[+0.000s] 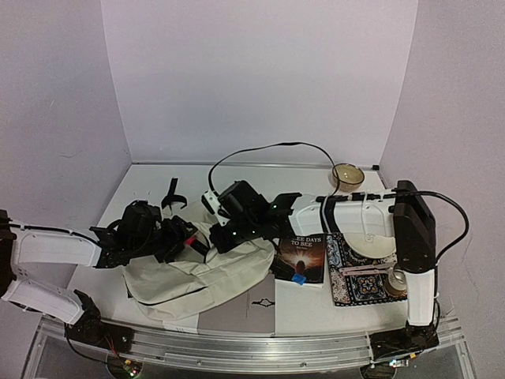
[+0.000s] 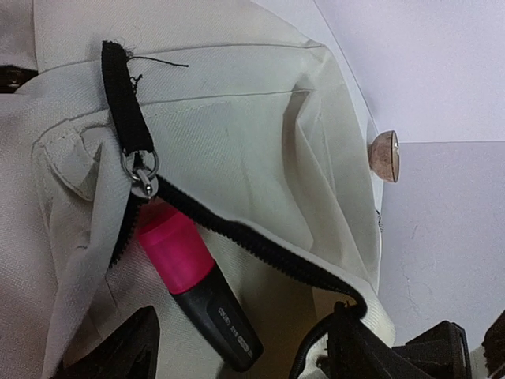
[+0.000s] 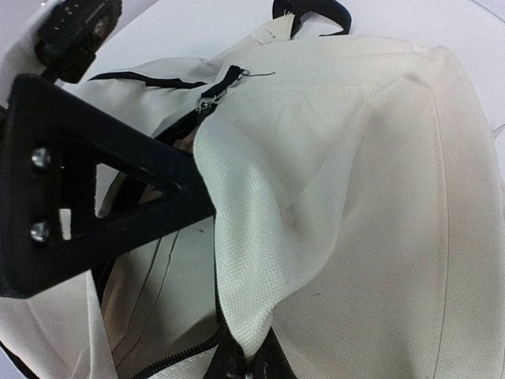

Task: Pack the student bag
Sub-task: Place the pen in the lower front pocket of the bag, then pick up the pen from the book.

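My left gripper stands wide around the marker, wholly inside the bag. My right gripper pinches the bag's fabric.

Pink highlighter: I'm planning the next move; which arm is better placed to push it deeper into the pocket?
Left. The left gripper, open, straddles the highlighter at the zipper of the student bag; the right gripper pinches fabric.
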Robot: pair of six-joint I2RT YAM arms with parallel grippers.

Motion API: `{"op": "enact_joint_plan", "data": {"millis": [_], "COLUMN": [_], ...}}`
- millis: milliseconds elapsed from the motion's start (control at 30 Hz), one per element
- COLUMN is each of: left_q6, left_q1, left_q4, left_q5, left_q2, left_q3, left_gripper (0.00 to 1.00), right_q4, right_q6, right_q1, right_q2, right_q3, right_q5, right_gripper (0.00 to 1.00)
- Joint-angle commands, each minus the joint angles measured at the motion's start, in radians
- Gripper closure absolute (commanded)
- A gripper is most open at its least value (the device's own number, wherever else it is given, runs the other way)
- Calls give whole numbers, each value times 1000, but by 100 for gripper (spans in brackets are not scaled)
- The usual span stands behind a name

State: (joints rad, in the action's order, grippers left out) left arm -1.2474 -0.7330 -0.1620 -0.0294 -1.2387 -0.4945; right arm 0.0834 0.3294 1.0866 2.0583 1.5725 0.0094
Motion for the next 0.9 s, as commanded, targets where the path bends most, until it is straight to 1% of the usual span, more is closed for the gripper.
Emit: {"op": "enact_joint_plan", "data": {"millis": [0, 100, 167, 233, 267, 500, 667, 867], "left_q6": [92, 139, 166, 190, 202, 293, 360, 393], "left_q1": [-1, -1, -1, -1, -1, 0, 1, 1], "left_q4": [181, 294, 358, 411, 429, 481, 502, 510], "left_q5": [-49, -88, -114, -146, -157, -198, -235, -275], "left_q2": [113, 188, 229, 264, 279, 302, 292, 301], "left_q3": [-50, -72, -90, -103, -108, -144, -177, -188], "left_gripper": [26, 24, 22, 21, 20, 10, 1, 1], "right_q4": [-22, -35, -49, -76, -87, -225, -352, -486], "right_q6": [-19, -19, -25, -39, -47, -106, -147, -175], "right_q1": [-15, -16, -16, -17, -17, -33, -57, -100], "right_q2": [-54, -70, -91, -118, -136, -289, -379, -429], "right_q3": [-17, -22, -30, -42, -55, -187, -280, -369], "right_q5": [22, 0, -1, -2, -1, 46, 93, 142], "right_gripper": [89, 83, 76, 66, 63, 50, 47, 47]}}
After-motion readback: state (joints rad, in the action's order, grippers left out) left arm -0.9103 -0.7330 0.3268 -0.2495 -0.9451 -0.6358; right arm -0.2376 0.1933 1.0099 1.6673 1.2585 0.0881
